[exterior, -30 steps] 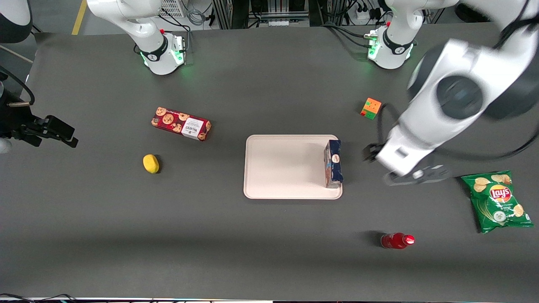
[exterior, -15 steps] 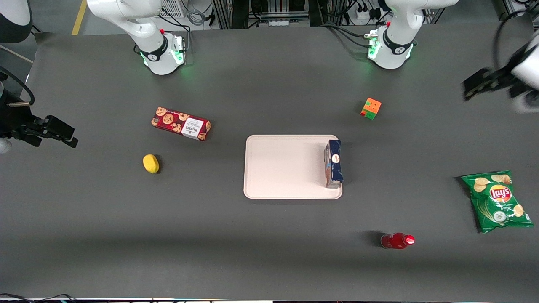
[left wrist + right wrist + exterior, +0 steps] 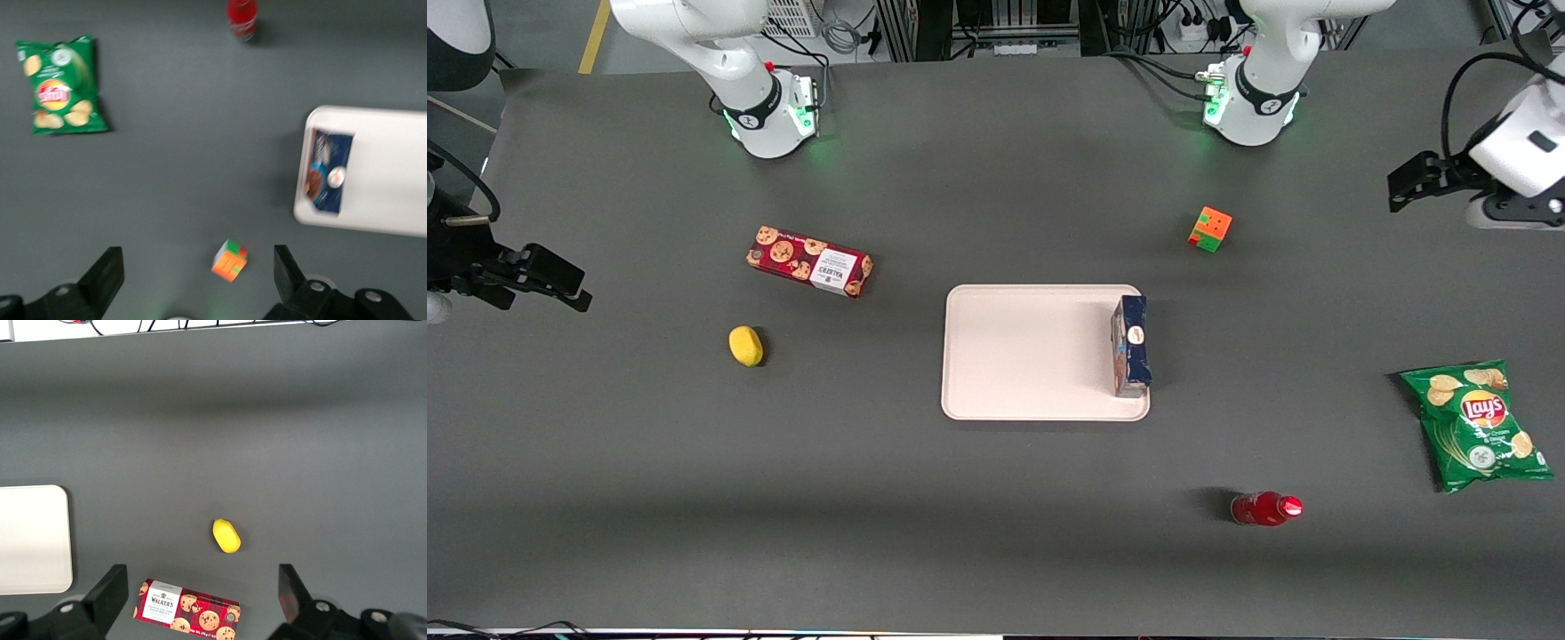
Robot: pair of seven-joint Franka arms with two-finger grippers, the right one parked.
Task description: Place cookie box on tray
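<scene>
Cookie box (image 3: 1131, 346) at tray (image 3: 1023, 356) edge; end effector (image 3: 197, 280) well apart, spread.

The gripper (image 3: 193, 280) shows only its two spread fingers, its body cut off by the frame edge. The tray (image 3: 393, 200) and the red bottle (image 3: 241, 15) run past that view's edge.

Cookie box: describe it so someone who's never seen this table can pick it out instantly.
Find the tray, the big pale pinkish-cream rectangle mid-table. The cookie box lies on it along the short edge toward the working arm's end, apart from the open gripper, which is up near that end of the table. It is small and navy with a brown cookie picture and white oval logo, unlike the longer red cookie box on the bare table.
</scene>
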